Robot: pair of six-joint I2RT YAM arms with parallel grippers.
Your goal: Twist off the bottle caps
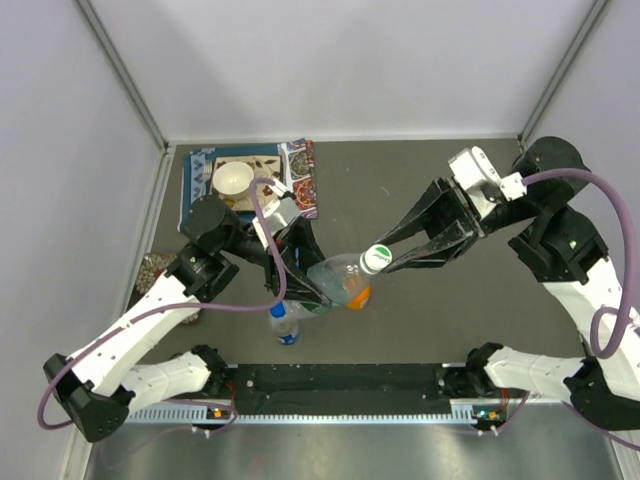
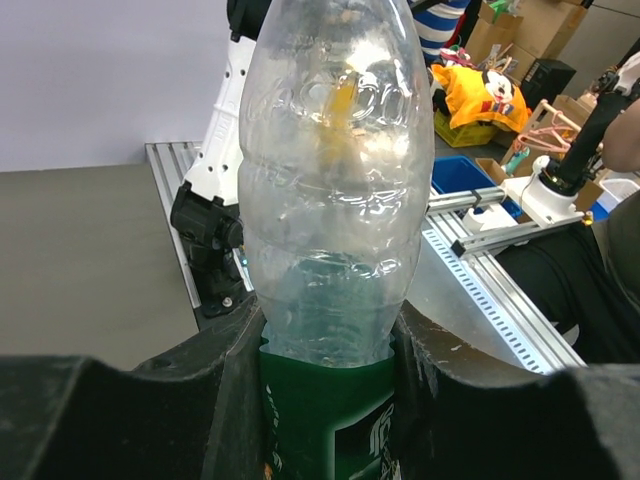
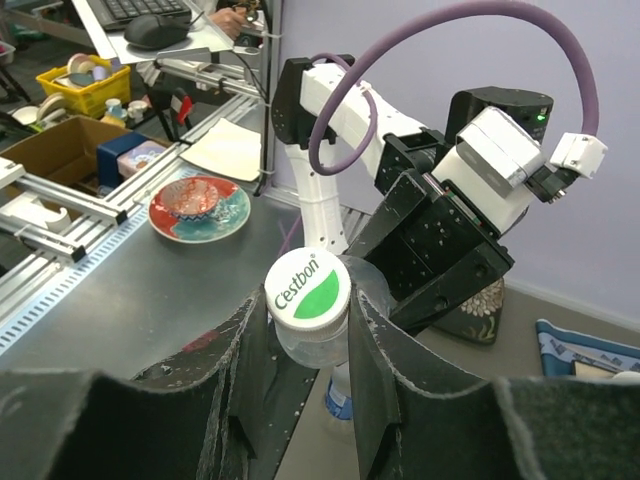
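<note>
1. Half hidden under your arms: one blue-capped bottle [image 1: 286, 323]; possibly one orange bottle [image 1: 358, 296].
2. One clear bottle [image 2: 325, 200], mid-table: left gripper [image 1: 305, 285] clamps its body.
3. One white cap [image 3: 308, 290]: right gripper [image 3: 305, 320] pinches it.

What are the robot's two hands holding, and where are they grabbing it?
Both hold one clear greenish plastic bottle. The left gripper squeezes its body at the green label; the right gripper pinches its round white cap.
</note>
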